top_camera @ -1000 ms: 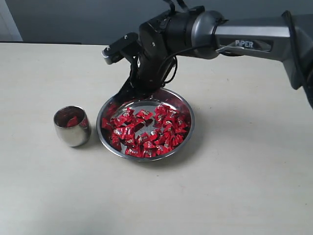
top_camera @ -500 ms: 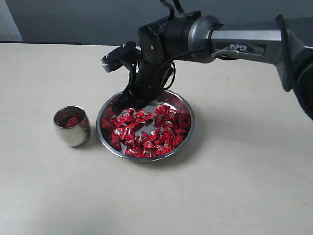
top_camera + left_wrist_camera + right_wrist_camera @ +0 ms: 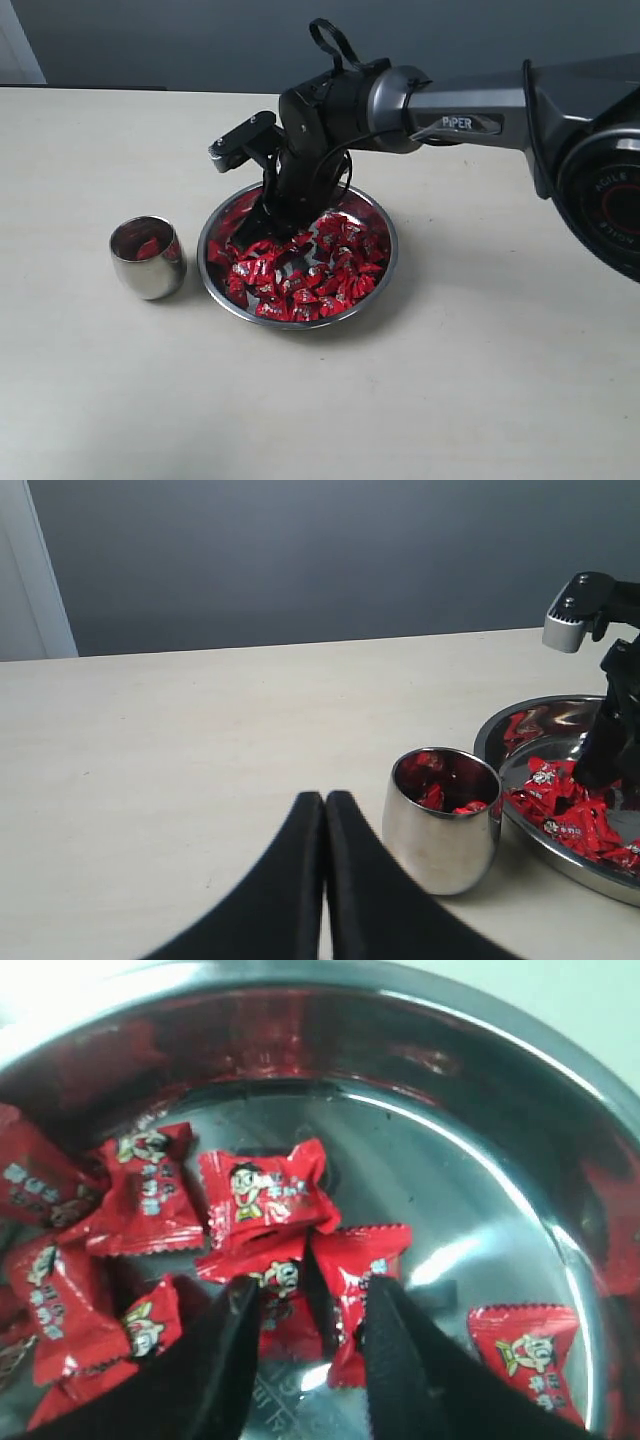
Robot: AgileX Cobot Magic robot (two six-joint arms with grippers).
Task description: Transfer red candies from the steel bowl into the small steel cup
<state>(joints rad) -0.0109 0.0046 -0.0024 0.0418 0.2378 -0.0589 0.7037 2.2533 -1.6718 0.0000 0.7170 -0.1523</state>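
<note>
Inside the wide shallow polished steel bowl, mid worktop, the right gripper stands with jaws apart astride one shiny red wrapped candy. Beside the bowl, toward the worktop's left edge, the small rounded steel cup holds red candies; the left gripper is pressed together

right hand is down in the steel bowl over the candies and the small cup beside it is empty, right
No: the small steel cup is not empty; the left wrist view shows a few red candies inside it. The right hand is indeed down in the steel bowl over the candies.
</note>
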